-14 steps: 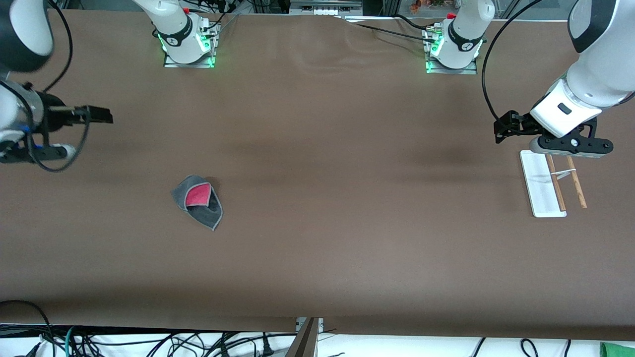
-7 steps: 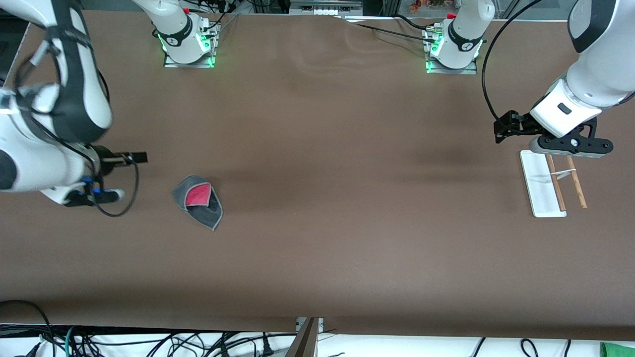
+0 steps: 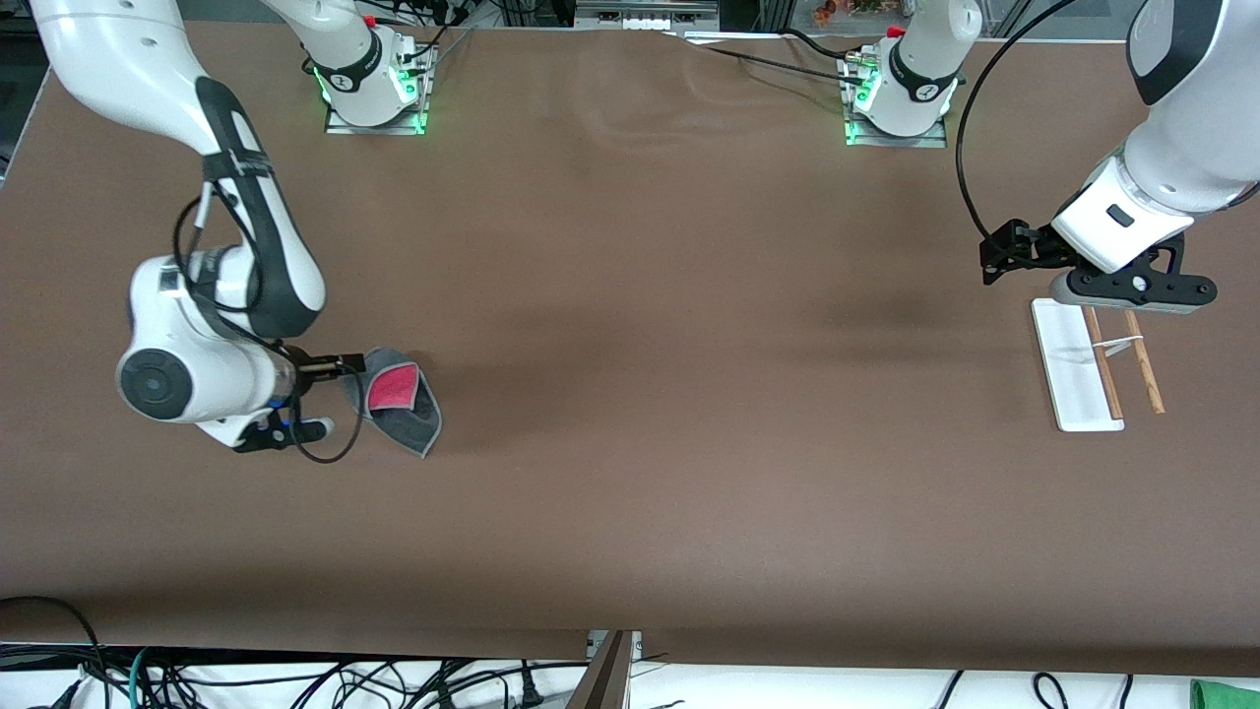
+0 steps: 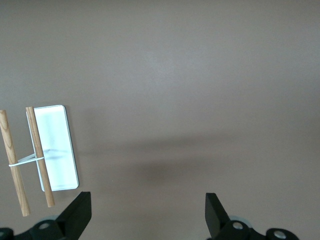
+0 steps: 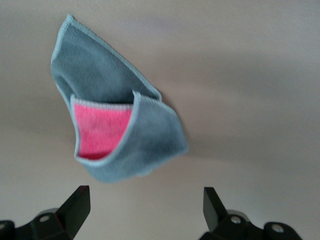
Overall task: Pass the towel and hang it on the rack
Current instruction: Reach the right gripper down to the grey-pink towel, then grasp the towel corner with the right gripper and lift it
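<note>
Right wrist view: right end effector (image 5: pixel 142 207) agape beside towel (image 5: pixel 114 129).

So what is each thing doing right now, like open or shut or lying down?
towel: lying crumpled on the table, pink patch up, not held.
rack: on the table, rods bare.
right end effector: open, above the towel.
left end effector: open, waiting by the rack.
</note>
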Robot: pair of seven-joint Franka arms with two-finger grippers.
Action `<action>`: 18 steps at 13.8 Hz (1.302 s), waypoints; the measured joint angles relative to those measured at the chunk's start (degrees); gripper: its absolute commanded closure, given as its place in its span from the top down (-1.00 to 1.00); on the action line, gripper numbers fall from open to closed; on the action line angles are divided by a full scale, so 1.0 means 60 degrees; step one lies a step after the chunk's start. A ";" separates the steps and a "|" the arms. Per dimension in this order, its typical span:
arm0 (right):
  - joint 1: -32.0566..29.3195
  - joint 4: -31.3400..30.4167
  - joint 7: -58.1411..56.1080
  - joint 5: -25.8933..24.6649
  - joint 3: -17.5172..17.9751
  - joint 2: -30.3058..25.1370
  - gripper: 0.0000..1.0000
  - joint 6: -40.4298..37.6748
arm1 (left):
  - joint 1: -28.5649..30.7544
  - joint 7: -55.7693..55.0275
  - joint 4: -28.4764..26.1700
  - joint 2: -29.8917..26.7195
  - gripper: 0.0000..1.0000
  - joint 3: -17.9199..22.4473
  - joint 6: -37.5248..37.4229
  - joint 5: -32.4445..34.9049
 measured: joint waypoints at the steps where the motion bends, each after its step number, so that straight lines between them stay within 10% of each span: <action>1: 0.0029 -0.0001 0.0000 0.0000 0.0000 0.0170 1.00 0.0230 | 0.0000 0.0000 0.0000 0.0000 1.00 0.0000 0.0000 0.0000; 11: 0.0052 -0.0320 0.0000 -0.0128 -0.0026 0.0717 1.00 0.1812 | 0.0000 0.0000 0.0000 0.0000 1.00 0.0000 0.0000 0.0000; 12: 0.0058 -0.0373 0.0000 -0.0224 -0.0026 0.0757 0.76 0.1865 | 0.0000 0.0000 0.0000 0.0000 1.00 0.0000 0.0000 0.0000; 14: 0.0060 -0.0484 0.0000 -0.0454 -0.0026 0.0777 -0.52 0.1917 | 0.0000 0.0000 0.0000 0.0000 1.00 0.0000 0.0000 0.0000; 16: 0.0060 -0.0503 0.0000 -0.0524 -0.0027 0.0777 -0.97 0.1917 | 0.0000 0.0000 0.0000 0.0000 1.00 0.0000 0.0000 0.0000; 18: 0.0060 -0.0503 -0.0001 -0.0533 -0.0030 0.0766 -1.00 0.1908 | 0.0000 0.0000 0.0000 0.0000 1.00 0.0000 0.0000 0.0000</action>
